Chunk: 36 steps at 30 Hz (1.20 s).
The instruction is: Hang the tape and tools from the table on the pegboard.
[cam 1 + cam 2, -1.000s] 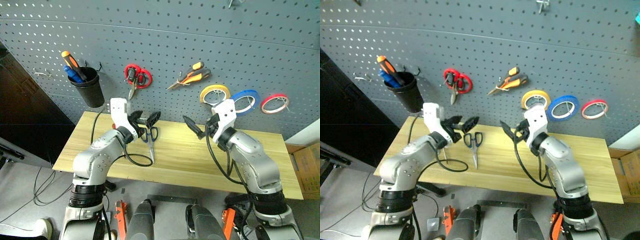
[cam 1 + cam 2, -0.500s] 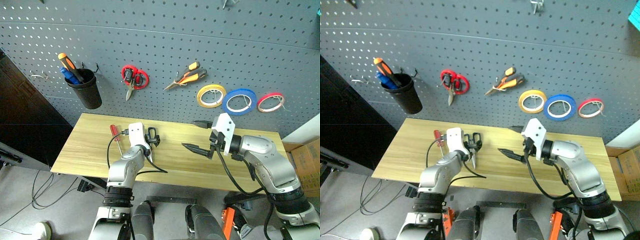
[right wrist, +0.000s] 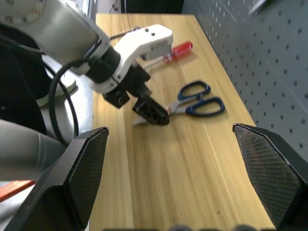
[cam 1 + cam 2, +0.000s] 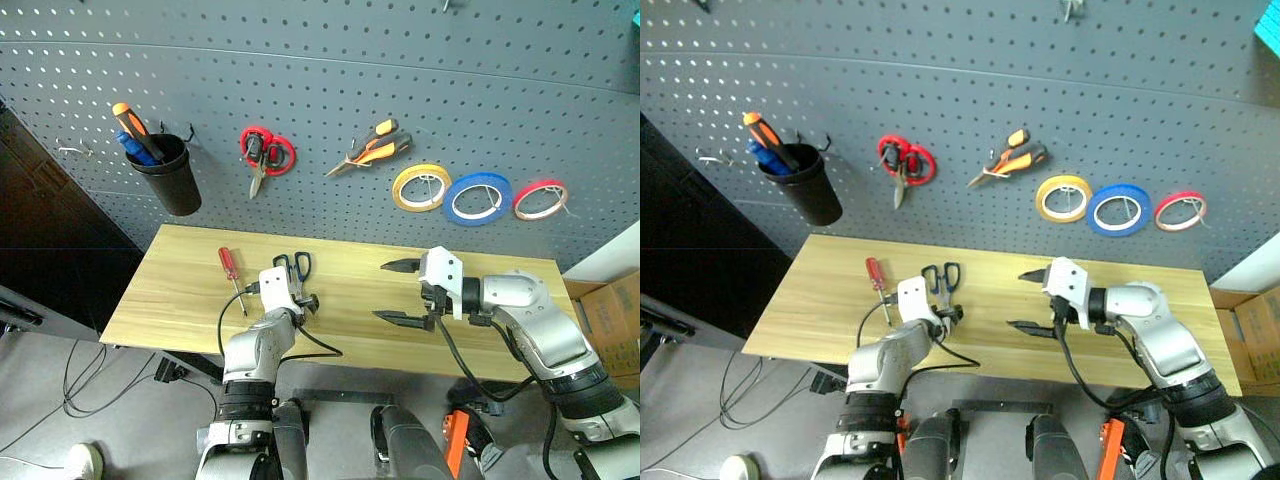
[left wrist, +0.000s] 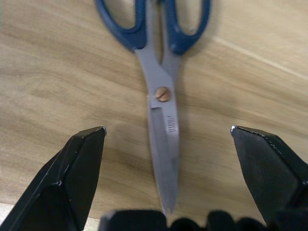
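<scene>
The left gripper (image 5: 166, 144) has been brought down over the dark blue-handled scissors (image 5: 159, 72) within the last second, jaws spread wide on either side of the blades, nothing grasped yet. A pickup of the scissors is judged to be next. They lie flat on the table (image 4: 180, 290), the small red-handled screwdriver (image 4: 231, 272) just beside them. The pliers (image 4: 368, 152) and blue tape (image 4: 479, 198) are already hung on the pegboard (image 4: 400, 60). The left forearm is angled forward and down. The right gripper (image 4: 403, 292) is held released above the table, pointed leftward.
</scene>
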Tool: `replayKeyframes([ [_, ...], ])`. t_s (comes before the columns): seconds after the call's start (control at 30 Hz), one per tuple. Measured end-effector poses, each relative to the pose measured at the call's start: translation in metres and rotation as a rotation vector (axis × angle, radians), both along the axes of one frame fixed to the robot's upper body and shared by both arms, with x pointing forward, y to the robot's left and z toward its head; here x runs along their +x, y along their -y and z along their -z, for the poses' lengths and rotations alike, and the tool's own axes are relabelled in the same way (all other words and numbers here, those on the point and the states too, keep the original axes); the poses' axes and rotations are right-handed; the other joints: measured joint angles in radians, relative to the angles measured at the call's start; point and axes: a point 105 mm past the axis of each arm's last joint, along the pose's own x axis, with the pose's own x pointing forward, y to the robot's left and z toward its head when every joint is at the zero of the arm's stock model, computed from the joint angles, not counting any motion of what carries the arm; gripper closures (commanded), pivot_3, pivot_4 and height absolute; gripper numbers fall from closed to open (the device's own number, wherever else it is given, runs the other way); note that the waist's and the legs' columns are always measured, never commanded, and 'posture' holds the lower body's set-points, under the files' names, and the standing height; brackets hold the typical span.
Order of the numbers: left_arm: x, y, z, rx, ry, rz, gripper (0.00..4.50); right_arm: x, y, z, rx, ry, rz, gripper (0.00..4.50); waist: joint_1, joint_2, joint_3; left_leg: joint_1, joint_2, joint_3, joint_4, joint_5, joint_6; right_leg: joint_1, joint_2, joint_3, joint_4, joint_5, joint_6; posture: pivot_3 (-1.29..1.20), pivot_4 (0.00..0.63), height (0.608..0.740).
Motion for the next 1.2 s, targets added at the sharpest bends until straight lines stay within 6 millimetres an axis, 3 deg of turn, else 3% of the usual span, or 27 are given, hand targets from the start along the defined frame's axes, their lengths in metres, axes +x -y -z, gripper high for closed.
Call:
replayKeyframes([
  [0.3,0.010,0.008,-0.003,0.057,-0.052,-0.031,0.00,0.001,0.000,-0.004,0.018,-0.048,-0.017,0.01,-0.001,0.001,0.009,0.000,0.000,0.000,0.000,0.000,0.000,0.000,0.000,0.000,0.000,0.000,0.000,-0.03,0.284,0.740],
  [1.1,0.006,0.001,-0.003,0.172,-0.097,-0.075,0.00,0.012,0.020,0.010,-0.048,-0.104,0.002,0.01,-0.025,0.002,0.021,0.000,0.000,0.000,0.000,0.000,0.000,0.000,0.000,0.000,0.000,0.000,0.000,-0.03,0.282,0.740],
  [1.2,0.005,-0.002,-0.002,0.193,-0.108,-0.087,0.85,0.014,0.019,0.007,-0.045,-0.093,0.001,0.00,-0.028,0.002,0.021,0.000,0.000,0.000,-0.001,0.000,0.000,0.000,0.000,0.000,0.000,0.000,0.000,-0.03,0.281,0.740],
])
